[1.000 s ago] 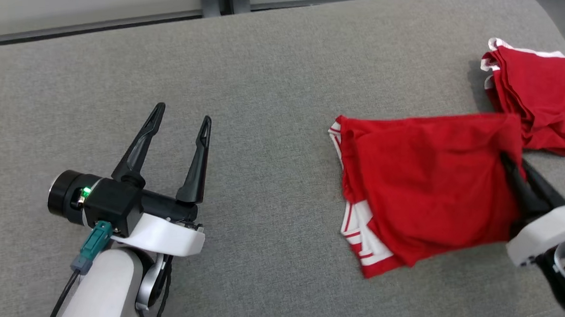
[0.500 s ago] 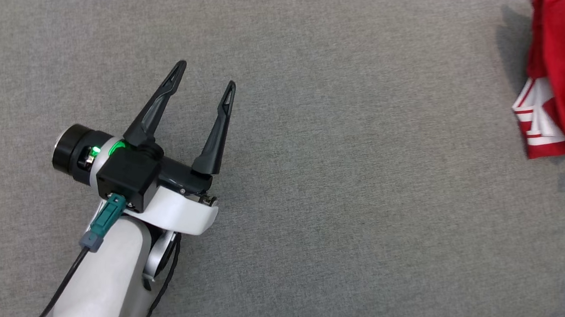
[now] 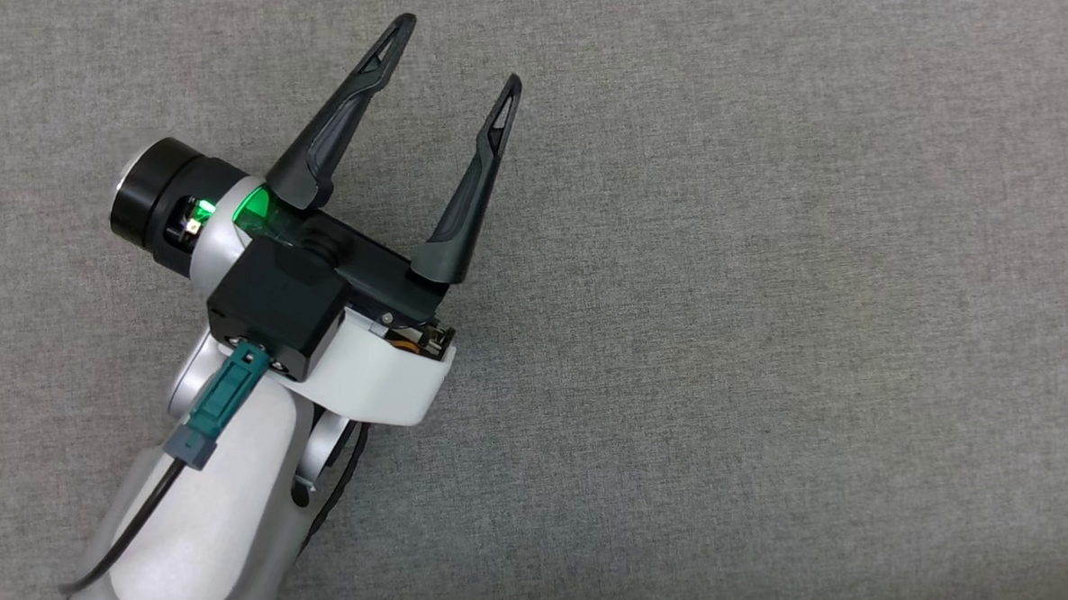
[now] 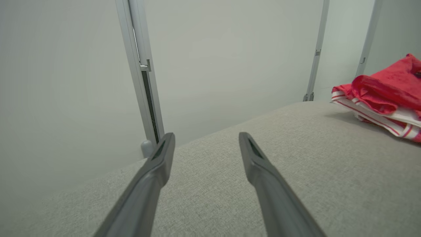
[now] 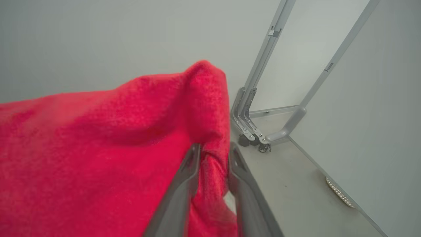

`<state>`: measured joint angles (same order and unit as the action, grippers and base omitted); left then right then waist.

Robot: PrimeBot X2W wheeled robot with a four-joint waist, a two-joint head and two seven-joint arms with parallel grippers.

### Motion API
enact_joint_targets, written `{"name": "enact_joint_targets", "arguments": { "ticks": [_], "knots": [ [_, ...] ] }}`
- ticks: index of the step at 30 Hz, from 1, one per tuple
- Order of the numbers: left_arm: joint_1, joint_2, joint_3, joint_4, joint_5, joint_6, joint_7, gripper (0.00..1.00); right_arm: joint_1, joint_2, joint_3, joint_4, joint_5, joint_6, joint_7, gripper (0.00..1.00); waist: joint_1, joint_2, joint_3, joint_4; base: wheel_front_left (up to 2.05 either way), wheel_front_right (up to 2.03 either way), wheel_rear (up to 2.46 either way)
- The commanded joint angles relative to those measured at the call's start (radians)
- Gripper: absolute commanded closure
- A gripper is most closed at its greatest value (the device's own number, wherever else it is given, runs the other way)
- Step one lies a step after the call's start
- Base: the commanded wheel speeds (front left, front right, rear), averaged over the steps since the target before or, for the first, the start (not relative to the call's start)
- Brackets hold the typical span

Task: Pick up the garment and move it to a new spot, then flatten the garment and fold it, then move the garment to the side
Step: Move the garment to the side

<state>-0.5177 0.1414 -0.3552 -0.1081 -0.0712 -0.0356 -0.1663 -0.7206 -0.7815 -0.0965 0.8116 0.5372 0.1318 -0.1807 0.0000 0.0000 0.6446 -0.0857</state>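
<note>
The garment is red with white striped trim and lies bunched on the grey padded surface at the far right of the left wrist view. In the right wrist view its red cloth drapes over the left half, with a fold pinched between the two narrow-set fingers of my right gripper. My left gripper hovers over bare grey fabric, fingers spread wide with nothing between them. It is also seen from behind, well left of the garment.
The grey padded surface spreads to the right of my left arm. Its far edge meets a pale wall with upright metal posts. Beyond the garment, a metal frame foot with a caster stands on the floor.
The head camera has swung left and down, so the garment and my right gripper have slid out of its picture. My left gripper stays open.
</note>
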Motion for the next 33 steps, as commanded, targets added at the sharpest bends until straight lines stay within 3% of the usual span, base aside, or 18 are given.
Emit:
{"name": "enact_joint_targets", "arguments": {
  "ticks": [1, 8, 16, 20, 33],
  "knots": [
    [-0.011, 0.002, -0.003, -0.007, 0.005, -0.002, -0.001, 0.00, -0.028, 0.027, -0.011, 0.043, -0.022, -0.002, -0.039, 0.00, 0.0000, 0.0000, 0.009, 0.002, 0.00, 0.00, 0.00],
    [0.023, 0.016, -0.001, 0.009, -0.007, 0.010, -0.003, 0.00, -0.027, 0.129, -0.025, 0.101, -0.057, -0.002, -0.083, 0.00, 0.0000, 0.0000, -0.033, -0.034, 0.00, 0.00, 0.00],
    [0.085, 0.029, 0.017, 0.048, -0.041, 0.021, -0.010, 0.00, 0.131, 0.288, -0.082, -0.174, -0.106, -0.002, -0.085, 0.00, 0.0000, 0.0000, -0.135, -0.083, 0.00, 0.00, 0.00],
    [0.124, 0.025, 0.030, 0.075, -0.071, 0.029, -0.018, 0.00, 0.219, 0.373, -0.057, -0.327, -0.147, -0.002, -0.085, 0.00, 0.0000, 0.0000, -0.185, -0.089, 0.00, 0.00, 0.00],
    [0.258, 0.012, 0.110, 0.145, -0.139, 0.110, -0.067, 0.00, 0.434, 0.510, 0.074, -0.636, -0.259, -0.002, -0.065, 0.00, 0.0000, 0.0000, -0.313, -0.003, 0.00, 0.00, 0.00]
  ]
}}
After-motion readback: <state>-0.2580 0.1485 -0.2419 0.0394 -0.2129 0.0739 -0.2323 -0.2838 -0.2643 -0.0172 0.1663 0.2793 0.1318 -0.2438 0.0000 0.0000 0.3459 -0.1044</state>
